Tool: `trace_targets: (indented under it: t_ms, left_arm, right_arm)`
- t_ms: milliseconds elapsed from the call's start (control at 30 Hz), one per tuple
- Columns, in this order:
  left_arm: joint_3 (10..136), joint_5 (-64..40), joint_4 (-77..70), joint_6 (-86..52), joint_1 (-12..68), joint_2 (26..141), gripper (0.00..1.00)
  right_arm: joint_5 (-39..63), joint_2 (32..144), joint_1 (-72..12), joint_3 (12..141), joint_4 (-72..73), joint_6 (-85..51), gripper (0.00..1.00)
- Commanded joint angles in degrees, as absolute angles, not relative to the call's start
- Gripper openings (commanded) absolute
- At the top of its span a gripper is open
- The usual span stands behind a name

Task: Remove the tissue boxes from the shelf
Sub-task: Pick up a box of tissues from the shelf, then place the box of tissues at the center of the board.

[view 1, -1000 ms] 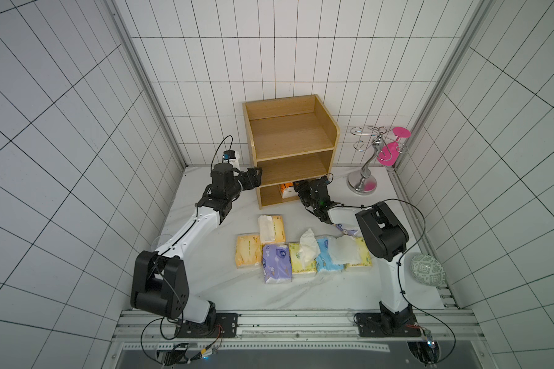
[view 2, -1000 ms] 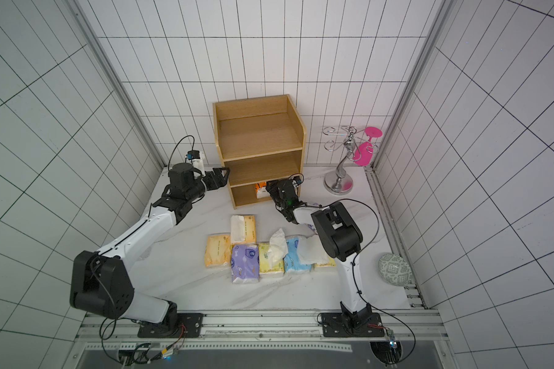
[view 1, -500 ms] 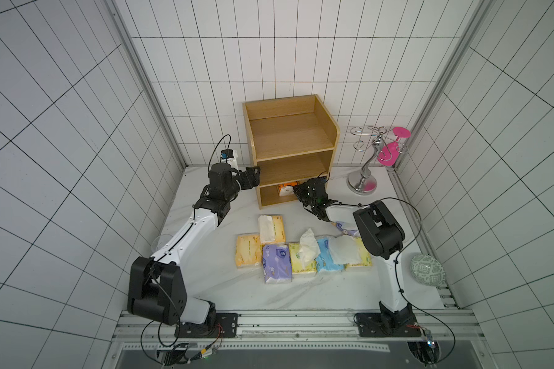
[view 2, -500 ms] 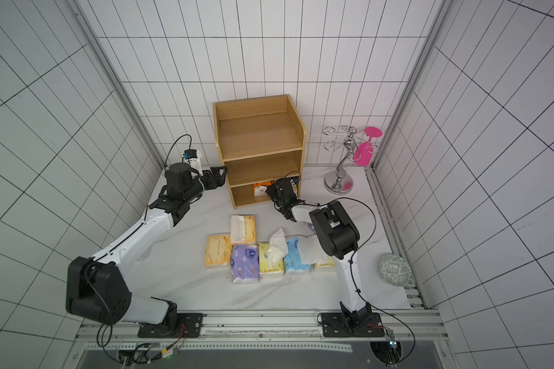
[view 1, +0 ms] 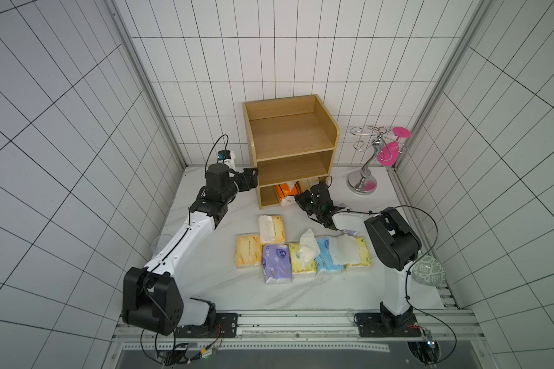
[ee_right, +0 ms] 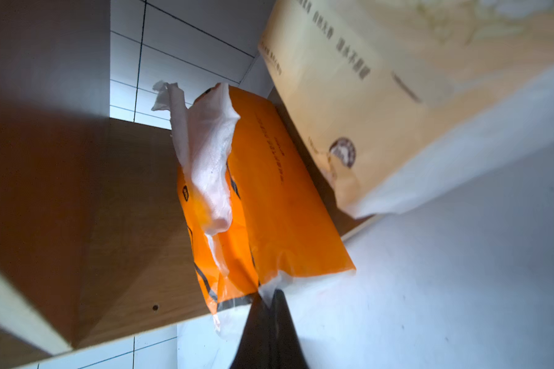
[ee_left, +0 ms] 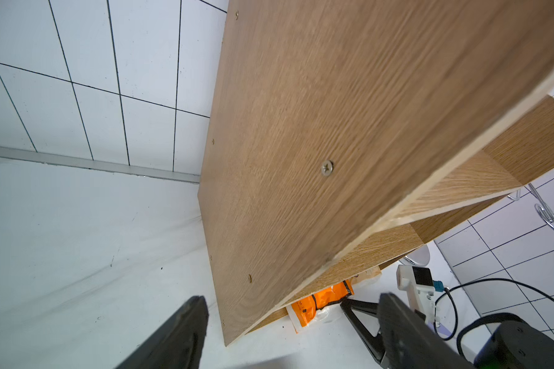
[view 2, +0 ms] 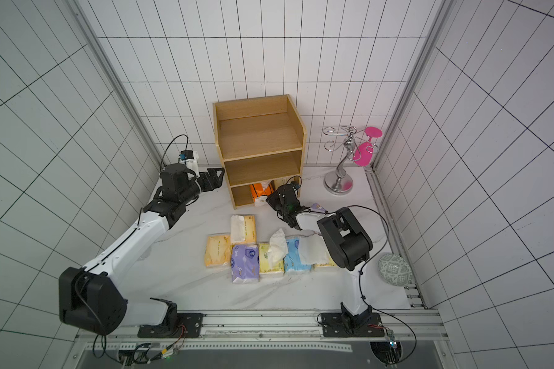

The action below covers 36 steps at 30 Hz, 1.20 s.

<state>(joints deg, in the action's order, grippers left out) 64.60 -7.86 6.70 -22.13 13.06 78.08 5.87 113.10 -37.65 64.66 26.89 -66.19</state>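
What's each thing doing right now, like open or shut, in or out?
shelf, top and middle tiers bare, bottom tier not.
orange pack, sticking out of the bottom tier, tissue poking out.
pale yellow pack, in the bottom tier too.
right hand, shut on orange pack.
left hand, open, at the shelf's side.
peach pack, lying flat on the table.
pink glass, hanging upside down on the stand.

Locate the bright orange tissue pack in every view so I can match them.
Top view: bright orange tissue pack near picture centre, poking from the shelf's bottom tier.
Top view: pack just left of centre, same tier.
Left wrist: pack low, right of centre, under the wooden side panel.
Right wrist: pack central, right gripper pinching its end.
Shared landmark: the shelf.
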Motion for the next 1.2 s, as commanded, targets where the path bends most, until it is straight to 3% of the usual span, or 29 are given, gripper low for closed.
trace_targets:
  t_ms: [0, 200, 433, 767, 1167]
  left_arm:
    - [66.1, -6.9, 8.6, -22.1, 13.4, 76.2, 0.87]
    - [65.4, -5.7, 9.5, -22.1, 15.0, 74.6, 0.87]
    - [65.1, -3.8, 10.7, -21.7, 18.0, 73.4, 0.87]
    - [64.7, -2.0, 11.3, -21.1, 18.3, 72.7, 0.87]
    - [64.9, -2.3, 11.1, -21.3, 18.6, 73.3, 0.87]
  right_arm:
    - [6.8, 109.7, -39.5, 60.4, 27.1, -65.1, 0.00]
    - [5.2, 104.6, -42.0, 49.8, 33.9, -67.5, 0.00]
    - [1.3, 96.8, -44.6, 40.8, 32.5, -66.6, 0.00]
    - [-4.2, 83.3, -45.4, 34.6, 18.2, -61.3, 0.00]
    - [-6.0, 77.3, -46.0, 32.4, 7.4, -57.8, 0.00]
